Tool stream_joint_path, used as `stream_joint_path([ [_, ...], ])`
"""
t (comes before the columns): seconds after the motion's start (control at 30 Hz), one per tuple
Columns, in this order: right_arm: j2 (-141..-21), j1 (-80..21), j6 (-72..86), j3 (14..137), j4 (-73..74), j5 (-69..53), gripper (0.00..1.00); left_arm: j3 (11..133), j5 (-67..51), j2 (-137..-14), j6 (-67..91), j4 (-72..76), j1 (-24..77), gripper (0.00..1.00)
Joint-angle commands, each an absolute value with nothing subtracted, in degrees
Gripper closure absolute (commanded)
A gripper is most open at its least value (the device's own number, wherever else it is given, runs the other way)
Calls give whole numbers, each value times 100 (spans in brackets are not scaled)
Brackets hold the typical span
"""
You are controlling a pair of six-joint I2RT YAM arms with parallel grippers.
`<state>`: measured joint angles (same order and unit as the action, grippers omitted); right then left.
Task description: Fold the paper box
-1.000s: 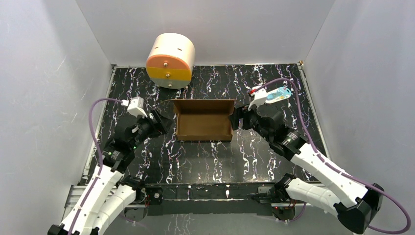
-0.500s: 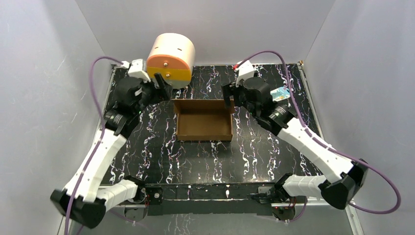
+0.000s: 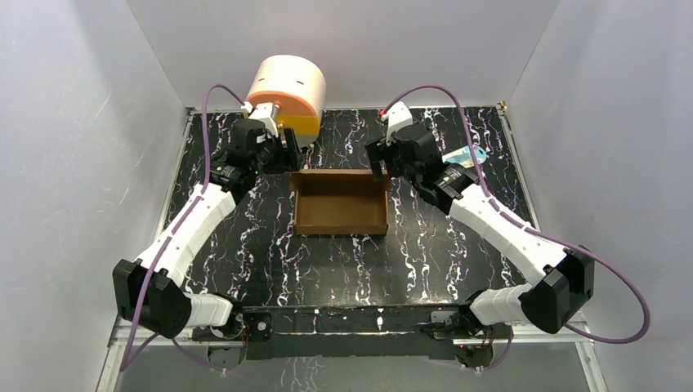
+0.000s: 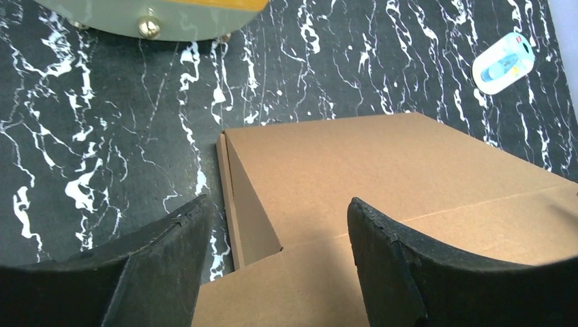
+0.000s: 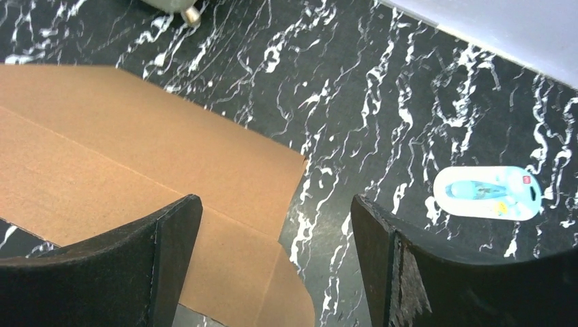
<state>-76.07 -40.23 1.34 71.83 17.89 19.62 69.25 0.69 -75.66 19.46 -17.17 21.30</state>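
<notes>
Spread wide and holding nothing, both pairs of jaws hang over the far corners of the box. In each wrist view cardboard shows in the gap between the two black fingers. Whether any finger touches the cardboard cannot be told.

One black marble-patterned table (image 3: 425,253) with white veins carries everything. Two white arms reach across it from the near edge.

One plain brown corrugated cardboard box (image 3: 339,208) (image 4: 354,163) (image 5: 136,150) sits near the table's middle. It is a shallow open rectangle with its walls raised and its hollow facing up. The left gripper (image 3: 288,155) (image 4: 276,211) is at its 11 o'clock corner. The right gripper (image 3: 377,161) (image 5: 272,204) is at its 1 o'clock corner.

One round cream drum (image 3: 284,98) (image 4: 136,13) with an orange drawer front above a yellow one stands at 11 o'clock from the box, against the back wall. It is just behind the left gripper and apart from the box.

One small white-and-blue oval packet (image 3: 464,155) (image 4: 503,63) (image 5: 487,192) lies flat on the table at 2 o'clock from the box, beside the right arm.
</notes>
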Motion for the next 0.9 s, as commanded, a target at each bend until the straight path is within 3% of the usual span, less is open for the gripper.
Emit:
stream_joint_path([
  [0.0,-7380,-4032,314,6831,1589,1542,11,6597,-309,-7223,1952,-1762,2154,31],
  [0.33,-7094,-4029,714,5780,1216,1231,14,5292,-431,-6651,2425,-1569,2153,31],
  [0.87,-6933,-4025,1073,4023,-165,1072,17,3860,-613,-6776,3021,-852,2158,34],
])
